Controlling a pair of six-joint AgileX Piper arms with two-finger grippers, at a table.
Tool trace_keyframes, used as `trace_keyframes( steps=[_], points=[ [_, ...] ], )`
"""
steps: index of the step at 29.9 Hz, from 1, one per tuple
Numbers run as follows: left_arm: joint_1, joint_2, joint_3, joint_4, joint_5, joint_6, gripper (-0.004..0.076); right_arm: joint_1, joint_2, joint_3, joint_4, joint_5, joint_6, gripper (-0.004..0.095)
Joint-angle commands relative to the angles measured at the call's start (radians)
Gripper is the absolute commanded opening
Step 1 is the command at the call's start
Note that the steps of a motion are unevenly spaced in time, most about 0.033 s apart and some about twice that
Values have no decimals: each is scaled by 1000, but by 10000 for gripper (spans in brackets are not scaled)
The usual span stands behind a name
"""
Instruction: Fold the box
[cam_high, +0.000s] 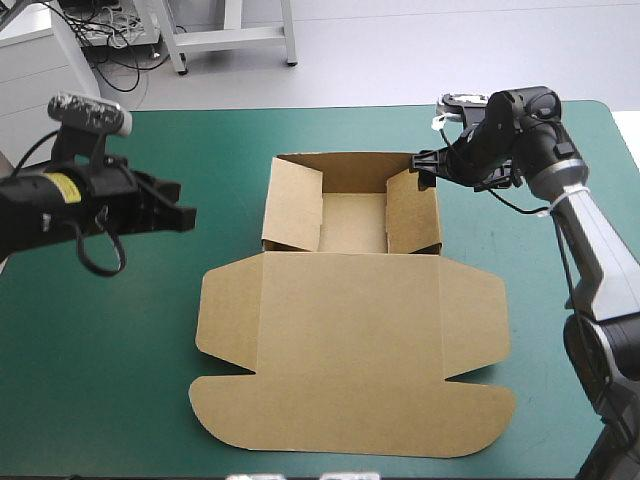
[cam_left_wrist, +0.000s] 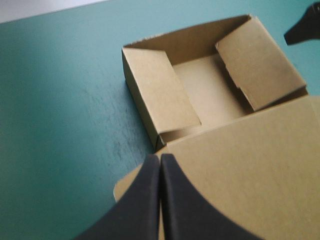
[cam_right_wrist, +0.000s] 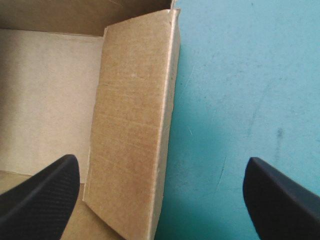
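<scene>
The brown box (cam_high: 352, 300) lies mid-table as an open tray with raised walls at the far end and its lid flat toward the near edge. Both side flaps lean inward over the tray floor (cam_left_wrist: 207, 90). My left gripper (cam_high: 178, 214) is shut with nothing in it and hovers left of the box; in its own view the left gripper (cam_left_wrist: 160, 165) points at the tray's near left corner. My right gripper (cam_high: 428, 168) stands open at the tray's far right corner, the right side flap (cam_right_wrist: 132, 125) below the right gripper (cam_right_wrist: 160, 200), one finger over the tray, the other over the cover.
The teal-green cover (cam_high: 120, 350) shows bare on the left, the right and beyond the box. The table's far edge (cam_high: 300, 108) runs close behind the tray.
</scene>
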Motion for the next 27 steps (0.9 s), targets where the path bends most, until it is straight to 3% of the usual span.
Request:
trace_keyframes(
  steps=[1,7,13,27],
  points=[
    [-1,-117,127,-15,40,14,-32,-5,10,-21,6,-22,-12,823],
    [-1,-295,387,2,4,41,-32,-5,78,-21,31,-6,-25,814],
    [-1,-473,607,25,-143,46,-32,-4,117,-18,58,11,-44,813],
    [-1,-756,952,25,-287,46,-32,21,156,-2,54,5,-60,772]
  ],
)
